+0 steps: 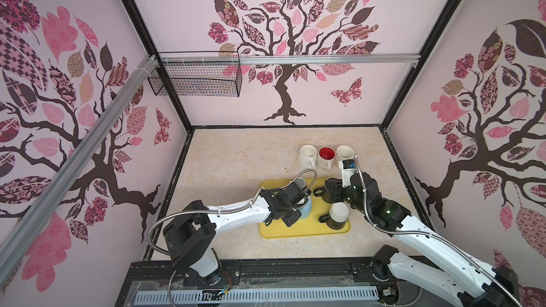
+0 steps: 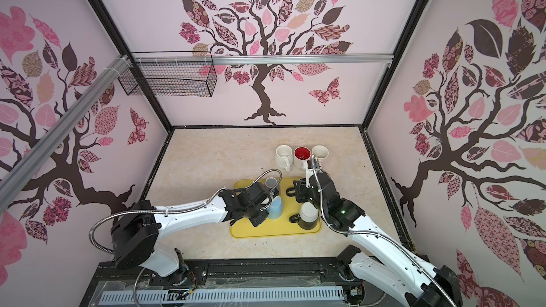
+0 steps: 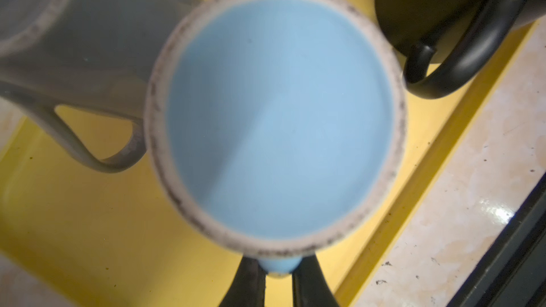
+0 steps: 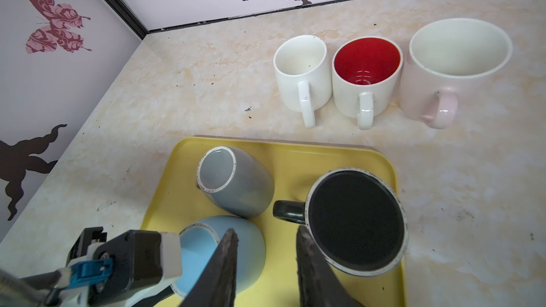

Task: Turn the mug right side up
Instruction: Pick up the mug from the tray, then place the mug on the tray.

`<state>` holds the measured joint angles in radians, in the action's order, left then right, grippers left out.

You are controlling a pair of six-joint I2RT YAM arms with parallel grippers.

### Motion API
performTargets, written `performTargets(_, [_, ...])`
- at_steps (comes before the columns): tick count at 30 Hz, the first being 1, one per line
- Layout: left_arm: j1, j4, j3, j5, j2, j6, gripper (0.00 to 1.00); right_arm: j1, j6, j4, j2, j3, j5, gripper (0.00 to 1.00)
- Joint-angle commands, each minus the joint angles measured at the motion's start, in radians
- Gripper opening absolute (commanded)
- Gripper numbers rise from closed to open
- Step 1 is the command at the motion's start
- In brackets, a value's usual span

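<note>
Inspection of the marble-patterned bench point(image 1: 236, 158): a yellow plastic tray point(image 1: 295, 231) lies near its middle and carries four mugs.

The task's item, a light blue ceramic mug point(image 1: 307, 208), stands upside down at the near left of the tray. In the left wrist view its base point(image 3: 280, 119) faces the camera, blue inside a pale speckled ring.

The left pincer point(image 3: 277, 264) sits at the mug's side. Its two dark fingers point(image 3: 251, 273) are pressed onto a small blue piece of the mug, which we take to be the handle. The mug rests on the tray.

The right pincer point(image 4: 267, 233) hovers over the far right of the tray. Its fingers are spread, with bare tray showing in the gap and nothing held.

Just beside one of its fingers stands a black ceramic mug point(image 4: 354, 220), upside down, with its handle pointing left.

A grey ceramic mug point(image 4: 236, 184) stands upside down at the far left of the tray, just beyond the blue one.

At the near right of the tray stands a black mug with a white top point(image 1: 338, 215).

Beyond the tray's far edge, three mugs stand upright in a row with their handles facing near:
- a plain white mug point(image 4: 301, 84) on the left
- a white mug with a red interior point(image 4: 366, 84) in the middle
- a pale pink mug point(image 4: 452, 69) on the right

Neighbouring mugs in the row stand just beside each other.
</note>
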<state>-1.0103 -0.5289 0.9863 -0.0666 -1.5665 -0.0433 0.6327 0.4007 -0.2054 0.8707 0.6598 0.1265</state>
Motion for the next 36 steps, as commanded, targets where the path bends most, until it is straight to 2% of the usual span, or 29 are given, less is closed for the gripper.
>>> performTargets(1, [-0.029, -0.003, -0.019, -0.071, 0.069, -0.029, 0.0, -0.001, 0.01, -0.005, -0.011, -0.003, -0.009, 0.36])
performTargets(14, [-0.053, -0.124, -0.011, -0.108, 0.264, -0.124, 0.0, 0.0, 0.035, -0.019, -0.049, -0.023, -0.038, 0.35])
performTargets(22, [-0.054, -0.139, -0.002, -0.091, 0.408, -0.16, 0.0, 0.001, 0.09, -0.001, -0.084, -0.046, -0.119, 0.35])
performTargets(29, [-0.049, -0.124, 0.017, -0.098, 0.535, -0.191, 0.0, 0.0, 0.165, 0.077, -0.149, -0.067, -0.244, 0.36])
performTargets(36, [0.054, -0.014, -0.008, 0.052, 0.656, -0.23, 0.0, 0.0, 0.268, 0.239, -0.171, -0.126, -0.408, 0.37])
